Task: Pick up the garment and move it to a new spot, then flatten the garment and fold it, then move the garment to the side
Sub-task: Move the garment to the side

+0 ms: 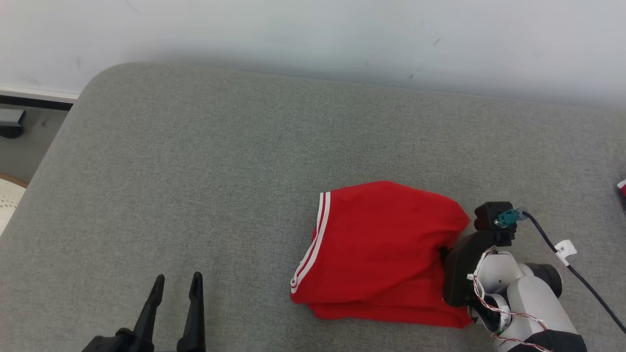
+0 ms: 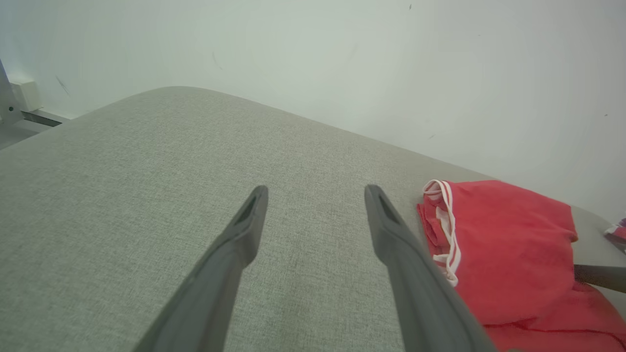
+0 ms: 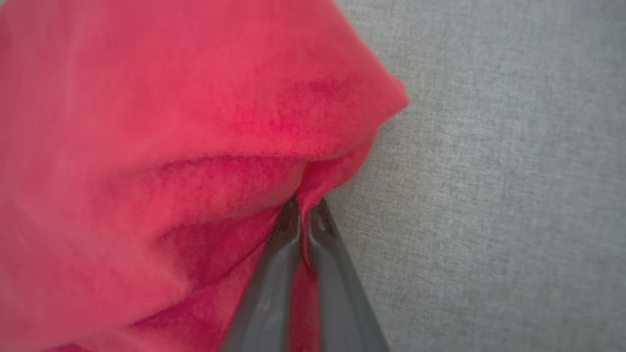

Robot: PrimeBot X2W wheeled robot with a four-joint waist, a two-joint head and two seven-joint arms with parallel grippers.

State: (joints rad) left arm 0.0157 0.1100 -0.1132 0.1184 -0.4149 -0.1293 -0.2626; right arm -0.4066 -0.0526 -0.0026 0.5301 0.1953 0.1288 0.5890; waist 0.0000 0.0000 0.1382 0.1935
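The garment [image 1: 381,249] is red with white stripes along one edge, lying folded on the grey cushion [image 1: 244,161]. My right gripper [image 1: 444,254] reaches into its right side, fingertips hidden under the cloth in the head view. In the right wrist view my right gripper [image 3: 303,208] is shut with a pinch of the red garment [image 3: 171,146] between its two dark fingers. My left gripper [image 1: 176,283] stands open at the lower left, well left of the garment. The left wrist view has my left gripper [image 2: 315,193] open over bare cushion, the garment [image 2: 508,244] to its right.
A pale wall [image 1: 313,34] runs behind the cushion. The cushion's rounded left corner [image 1: 93,83] drops to the floor with a dark object [image 1: 12,122] there. A small red and white thing [image 1: 622,188] lies at the far right edge. A cable [image 1: 567,264] trails from my right wrist.
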